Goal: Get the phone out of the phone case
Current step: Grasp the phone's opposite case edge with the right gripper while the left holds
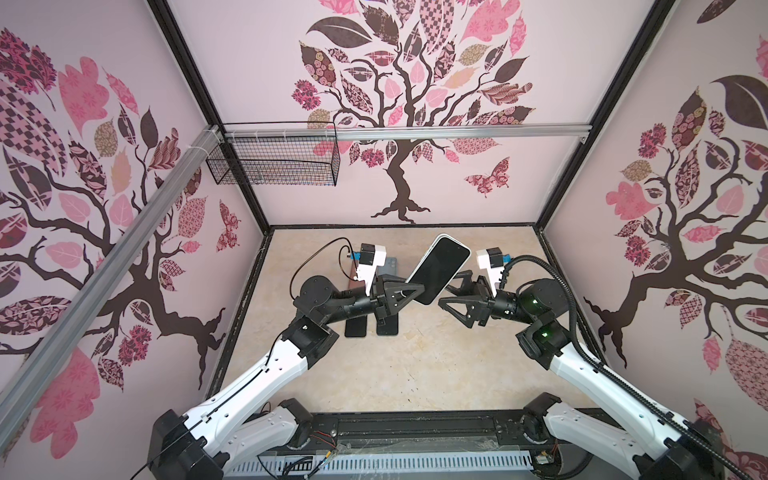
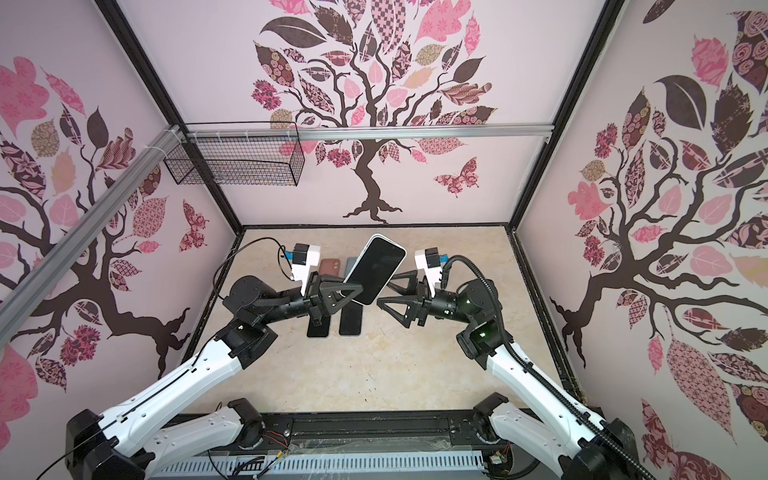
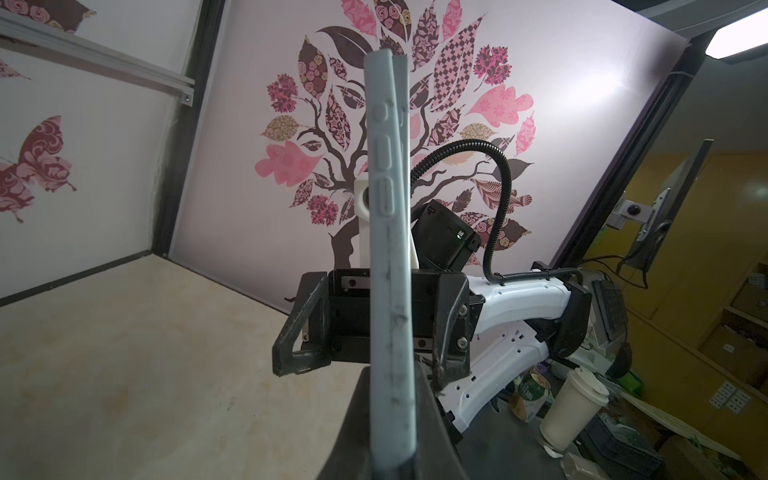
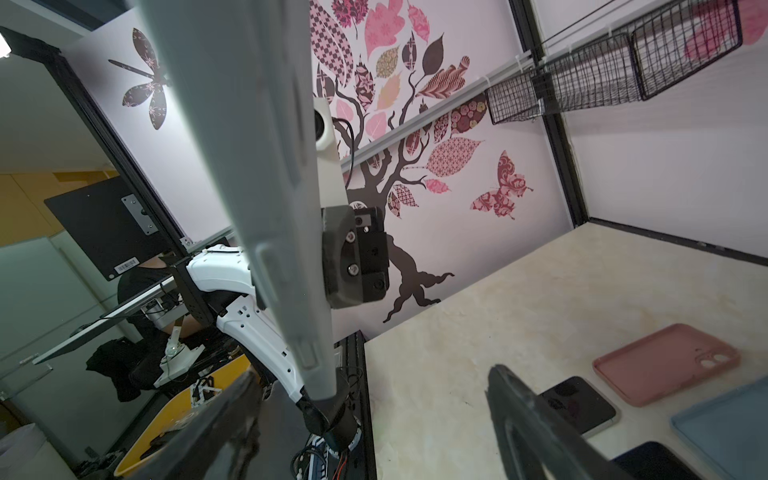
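Both top views show a pale, stone-look table (image 1: 415, 374) boxed in by walls (image 1: 478, 174) painted with pink and brown trees. A wire basket (image 1: 274, 162) hangs on the back wall. Two dark phones (image 1: 355, 328), a pink case (image 4: 665, 361) and a blue case (image 4: 727, 428) lie flat on the table. Up in the air, the left claw (image 1: 415, 291) pinches the tilted phone (image 1: 439, 266), which sits in its pale phone case (image 3: 390, 270). The right claw (image 1: 448, 294) is wide open by the phone's low end.
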Robot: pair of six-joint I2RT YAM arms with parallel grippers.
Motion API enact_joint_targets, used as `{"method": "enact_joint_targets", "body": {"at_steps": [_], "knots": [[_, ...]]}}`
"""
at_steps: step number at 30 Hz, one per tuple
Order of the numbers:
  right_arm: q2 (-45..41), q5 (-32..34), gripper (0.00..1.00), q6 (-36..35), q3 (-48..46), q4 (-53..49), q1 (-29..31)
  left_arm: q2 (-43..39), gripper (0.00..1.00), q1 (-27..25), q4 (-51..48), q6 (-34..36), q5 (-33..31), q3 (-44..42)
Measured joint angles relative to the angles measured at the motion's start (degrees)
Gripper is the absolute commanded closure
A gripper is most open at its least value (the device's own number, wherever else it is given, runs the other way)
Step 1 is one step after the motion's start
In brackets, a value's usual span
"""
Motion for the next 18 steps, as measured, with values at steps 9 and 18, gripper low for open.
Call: {"method": "enact_joint_targets", "body": {"at_steps": [9,18], "knots": [[2.1,-2.51,0.38,2.08,1.42,3.76,0.76,0.92,1.0,-0.68,0.07,-0.17,0.55,0.0],[0.66,-0.42,0.43,2.23,-1.68,7.82,1.2,0.85,1.0,-1.38,0.63,-1.18,-3.08,0.0]]}}
